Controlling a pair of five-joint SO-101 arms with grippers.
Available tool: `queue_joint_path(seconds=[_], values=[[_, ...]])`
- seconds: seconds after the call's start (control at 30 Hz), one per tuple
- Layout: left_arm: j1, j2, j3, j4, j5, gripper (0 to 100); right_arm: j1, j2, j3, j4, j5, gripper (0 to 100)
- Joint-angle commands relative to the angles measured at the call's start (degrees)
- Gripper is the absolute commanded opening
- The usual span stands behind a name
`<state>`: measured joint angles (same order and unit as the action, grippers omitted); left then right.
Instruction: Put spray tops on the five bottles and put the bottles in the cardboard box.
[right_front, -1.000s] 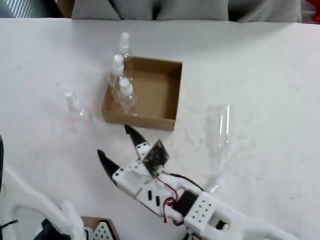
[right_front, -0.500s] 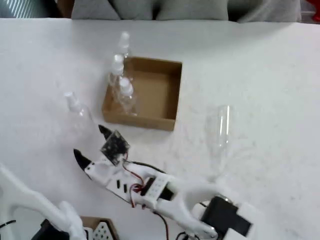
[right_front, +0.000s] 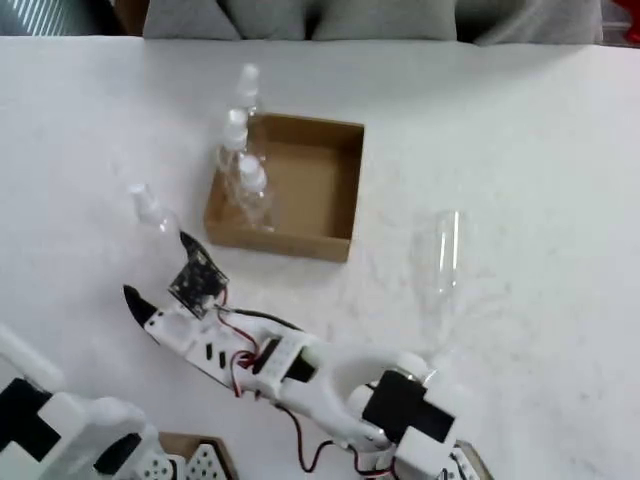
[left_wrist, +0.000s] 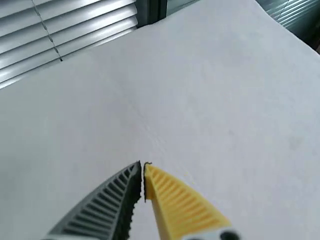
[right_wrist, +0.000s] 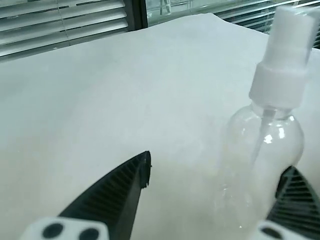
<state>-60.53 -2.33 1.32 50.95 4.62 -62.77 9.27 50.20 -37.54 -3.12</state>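
A brown cardboard box stands mid-table with two capped spray bottles upright in its left side. A third capped bottle stands in the box's back left corner. Left of the box stands another capped bottle, clear with a white spray top. My right gripper is open, its black fingers either side of this bottle's near side, not touching it. A clear bottle lies on its side at the right. My left gripper is shut and holds nothing, above bare table.
The left arm's white body sits at the front left corner. A small cardboard piece lies at the front edge. The right arm stretches across the table in front of the box. White table surrounds the box.
My right arm has swung left across the front of the box, bringing its open gripper up to the standing bottle. The bottles and box have not moved.
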Motion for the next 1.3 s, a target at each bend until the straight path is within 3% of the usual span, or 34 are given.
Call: queue_joint_path(seconds=[0.0,1.27], values=[[-0.57,-0.31,-4.75,0.09,0.70,2,1.45,1.01,-4.48,-1.27,0.97,36.6],[-2.15,0.04,-2.46,-0.70,0.70,2,6.90,17.54,-21.98,-4.62,1.05,36.6]])
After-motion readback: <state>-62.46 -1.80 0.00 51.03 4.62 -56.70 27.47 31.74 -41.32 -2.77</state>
